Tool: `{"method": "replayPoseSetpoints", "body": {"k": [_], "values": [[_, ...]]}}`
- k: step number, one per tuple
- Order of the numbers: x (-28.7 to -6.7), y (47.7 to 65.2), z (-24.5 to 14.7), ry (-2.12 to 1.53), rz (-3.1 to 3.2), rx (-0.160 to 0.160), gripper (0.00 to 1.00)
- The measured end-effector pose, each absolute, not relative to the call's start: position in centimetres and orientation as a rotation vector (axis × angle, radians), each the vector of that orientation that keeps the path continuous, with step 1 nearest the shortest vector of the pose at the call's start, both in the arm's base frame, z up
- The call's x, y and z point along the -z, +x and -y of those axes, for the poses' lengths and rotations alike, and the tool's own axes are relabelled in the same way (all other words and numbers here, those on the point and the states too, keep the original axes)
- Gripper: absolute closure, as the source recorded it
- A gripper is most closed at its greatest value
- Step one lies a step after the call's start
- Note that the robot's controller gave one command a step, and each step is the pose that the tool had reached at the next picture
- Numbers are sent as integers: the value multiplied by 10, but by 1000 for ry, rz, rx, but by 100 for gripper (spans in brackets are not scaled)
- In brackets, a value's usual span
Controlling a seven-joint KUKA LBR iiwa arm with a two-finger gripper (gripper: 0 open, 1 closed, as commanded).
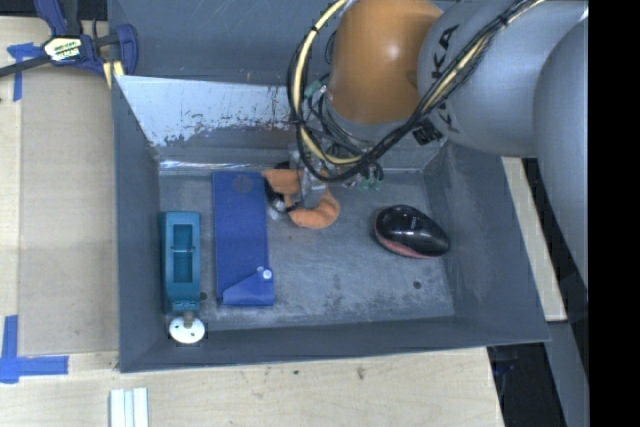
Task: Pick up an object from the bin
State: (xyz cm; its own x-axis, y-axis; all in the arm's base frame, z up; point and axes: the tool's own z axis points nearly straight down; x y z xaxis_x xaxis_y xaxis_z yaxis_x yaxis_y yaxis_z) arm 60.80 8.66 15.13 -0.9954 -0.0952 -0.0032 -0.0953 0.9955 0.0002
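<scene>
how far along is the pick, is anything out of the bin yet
Done: the hand is low in the grey metal bin, right at the soft orange lump near the back wall. Under way: nothing looks lifted, and that lump seems to rest on the floor. Left: gripping one thing and lifting it out. The black oval computer mouse, long blue flat block and teal rectangular piece lie apart from the hand.

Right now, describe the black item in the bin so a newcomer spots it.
In the grey bin, look at the floor's right side. A black oval lies alone there, right of the orange lump. It is the only dark thing, with a reddish streak.
</scene>
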Motion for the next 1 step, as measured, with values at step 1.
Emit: {"method": "replayPoseSetpoints", "body": {"k": [1], "values": [[-259, 611, -93, -167, -3133, 0, 100]]}}
